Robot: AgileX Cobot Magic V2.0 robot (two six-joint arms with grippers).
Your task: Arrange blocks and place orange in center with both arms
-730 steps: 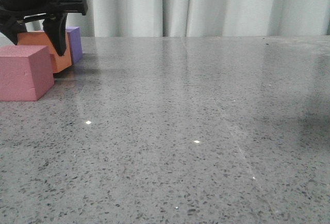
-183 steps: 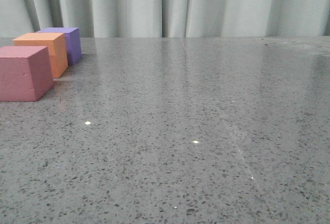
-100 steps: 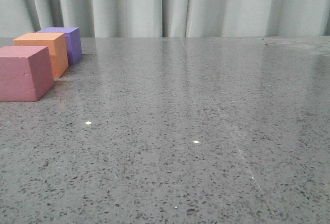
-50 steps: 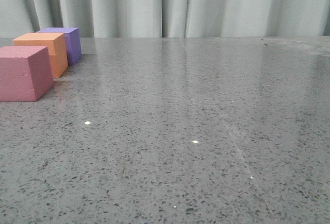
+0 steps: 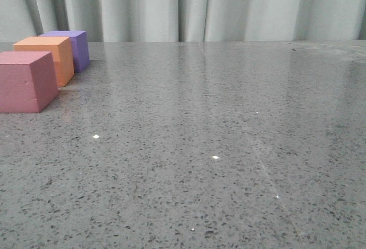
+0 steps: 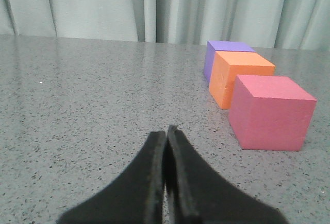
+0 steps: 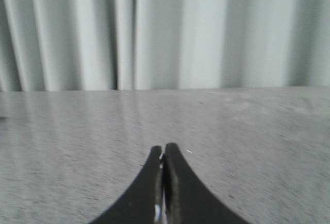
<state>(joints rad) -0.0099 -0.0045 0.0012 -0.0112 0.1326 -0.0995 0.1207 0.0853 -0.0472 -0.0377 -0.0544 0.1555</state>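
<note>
Three cubes lined up on the counter's left side.
The orange cube stood between pink cube and purple cube, apparently touching; left fingers and right fingers were pressed together, empty.

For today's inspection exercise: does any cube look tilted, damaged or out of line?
Nothing stands out. The pink cube, orange cube and purple cube sit flat in a row, orange in the middle.

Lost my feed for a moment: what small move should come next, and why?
Probably none: hold both arms back. The orange cube already sits between the pink cube and purple cube, and both the left gripper and right gripper have jaws shut, empty.
</note>
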